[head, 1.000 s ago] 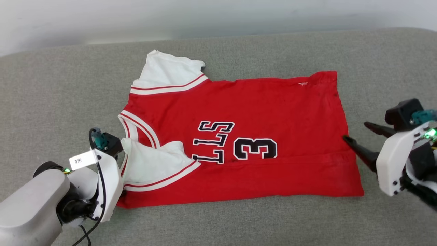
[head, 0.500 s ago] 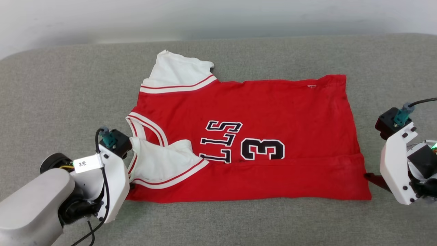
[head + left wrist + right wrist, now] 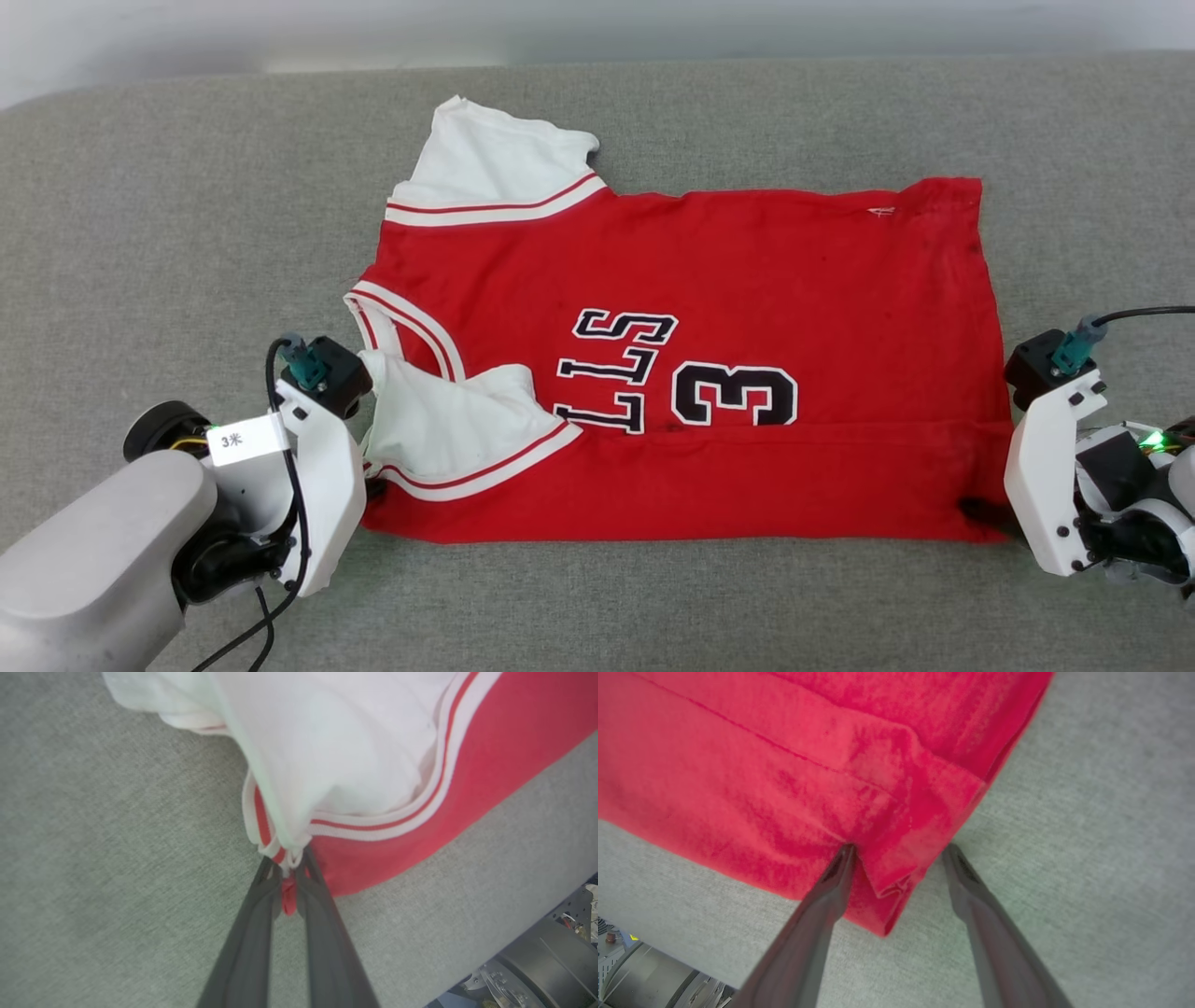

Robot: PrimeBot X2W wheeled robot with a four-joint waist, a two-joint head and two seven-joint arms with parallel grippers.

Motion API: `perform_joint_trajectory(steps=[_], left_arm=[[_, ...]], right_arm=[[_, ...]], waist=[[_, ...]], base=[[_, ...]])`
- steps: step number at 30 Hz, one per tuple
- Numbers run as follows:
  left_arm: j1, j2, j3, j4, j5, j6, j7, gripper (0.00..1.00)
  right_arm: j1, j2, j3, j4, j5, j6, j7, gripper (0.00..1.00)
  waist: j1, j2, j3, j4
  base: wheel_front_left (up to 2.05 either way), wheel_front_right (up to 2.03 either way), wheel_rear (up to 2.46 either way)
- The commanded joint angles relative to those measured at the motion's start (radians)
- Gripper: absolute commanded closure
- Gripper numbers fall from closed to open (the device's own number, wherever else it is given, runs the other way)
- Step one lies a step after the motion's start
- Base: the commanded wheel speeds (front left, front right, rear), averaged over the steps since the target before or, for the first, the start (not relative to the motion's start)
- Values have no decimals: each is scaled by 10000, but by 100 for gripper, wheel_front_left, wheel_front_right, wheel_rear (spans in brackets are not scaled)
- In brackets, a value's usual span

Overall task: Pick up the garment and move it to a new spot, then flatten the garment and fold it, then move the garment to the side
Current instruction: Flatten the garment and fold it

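The left gripper [image 3: 287, 858] is pinched tight on the garment [image 3: 747, 280], its two dark fingers clamping a bunch of red cloth and striped trim where the near sleeve [image 3: 448, 420] meets the body. The right gripper [image 3: 899, 851] stands with its fingers spread at the opposite near corner. One fingertip rests on the red fabric and the other on the cushion just off the side edge, with the folded hem corner between them, ungripped.

The grey fabric cushion [image 3: 187, 187] spans the head view, and the garment lies spread across its middle, collar towards the robot's left, hem towards its right. A straight crease runs along the near side, parallel to the near edge. The far sleeve [image 3: 495, 159] lies flat and white beyond the shoulder, while the near sleeve is rumpled and folded in over the chest. The black letters [image 3: 621, 373] and the number 3 [image 3: 733, 394] sit sideways just above the crease.

Smaller things: a white label [image 3: 245, 437] on the left wrist and a green light [image 3: 1155, 437] on the right arm.
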State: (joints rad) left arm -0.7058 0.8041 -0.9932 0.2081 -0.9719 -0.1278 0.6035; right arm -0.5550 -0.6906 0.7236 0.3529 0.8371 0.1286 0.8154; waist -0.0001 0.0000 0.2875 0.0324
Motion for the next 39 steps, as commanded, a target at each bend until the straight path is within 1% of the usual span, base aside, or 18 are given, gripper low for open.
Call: perform_joint_trajectory(steps=[1, 7, 13, 19, 20, 23, 25, 28, 33, 34, 35, 36, 39], left_arm=[[171, -30, -37, 90, -87, -19, -86, 100], [613, 39, -3, 203, -395, -19, -403, 100], [1157, 286, -58, -171, -824, -5, -386, 100], [1843, 705, -169, -985, -1242, 223, -216, 100], [1843, 705, -169, -985, -1242, 223, -216, 100], [2212, 856, -233, -1319, -1382, 387, -249, 100], [2430, 902, -305, -1421, -1382, 488, -297, 100], [2617, 873, -437, -1354, -1270, 608, -353, 100], [2745, 636, -571, -940, -1266, 584, -411, 100], [2744, 601, -562, -874, -1278, 589, -422, 84], [2699, 581, -526, -816, -1222, 611, -501, 0], [2636, 575, -486, -782, -1195, 618, -569, 0], [2392, 695, -251, -849, -1170, 603, -826, 0]], right_arm=[[569, 621, 688, 275, 179, 38, -100, 100], [98, -48, 677, 9, 406, 31, -894, 100], [324, -1055, 732, -781, 843, 19, -1466, 100], [1041, -2021, 563, -1692, 1267, 18, -1553, 100], [1041, -2021, 563, -1692, 1267, 18, -1553, 100], [1515, -2329, 440, -1917, 1417, 18, -1484, 100], [1810, -2357, 371, -1937, 1427, 18, -1437, 100], [2254, -2204, 385, -1768, 1314, 18, -1285, 100], [2723, -1775, 321, -1380, 1149, 16, -1341, 100], [2745, -1676, 226, -1350, 1123, 16, -1443, 100], [2735, -1615, 123, -1340, 1058, 18, -1563, 26], [2694, -1573, 30, -1348, 953, 16, -1689, 0], [2602, -1439, -343, -1511, 809, 18, -2162, 0]], waist=[[1, 0, -160, -65], [1, 0, -910, -194], [1, 0, -1621, -100], [1, 0, -1973, -36], [1, 0, -1973, -36], [1, 0, -1973, -46], [1, 0, -1909, -68], [1, 0, -1787, -91], [1, 0, -1658, -99], [1, 0, -1659, -108], [1, 0, -1669, -119], [1, 0, -1697, -128], [1, 0, -1844, -146]], base=[[0, 0, 0], [0, 0, 0], [0, 0, 0], [0, 0, 0], [0, 0, 0], [0, 0, 0], [0, 0, 0], [0, 0, 0], [0, 0, 0], [0, 0, 0], [0, 0, 0], [0, 0, 0], [0, 0, 0]])
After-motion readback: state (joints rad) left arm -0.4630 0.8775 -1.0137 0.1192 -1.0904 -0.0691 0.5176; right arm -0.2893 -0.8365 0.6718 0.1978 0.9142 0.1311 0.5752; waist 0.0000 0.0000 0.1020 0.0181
